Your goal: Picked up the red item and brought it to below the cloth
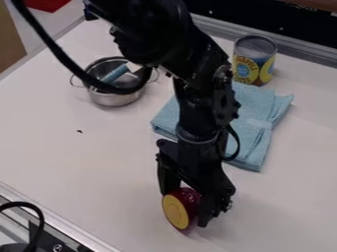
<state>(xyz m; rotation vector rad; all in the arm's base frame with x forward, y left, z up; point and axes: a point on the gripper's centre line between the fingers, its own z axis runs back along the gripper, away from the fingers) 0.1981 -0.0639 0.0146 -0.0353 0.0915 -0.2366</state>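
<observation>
1. The gripper's [186, 207] fingers are closed about the red item [191, 198], one on each side.
2. That item, its round yellow face turned toward the lower left, is at the lower centre of the frame, below the cloth and apart from it.
3. The folded blue cloth [254, 137] lies right of centre, partly behind the arm.
4. Near its top edge stands a can [246, 70], upper right.
5. A metal pot [113, 99] sits upper left, something blue [116, 73] inside.
</observation>
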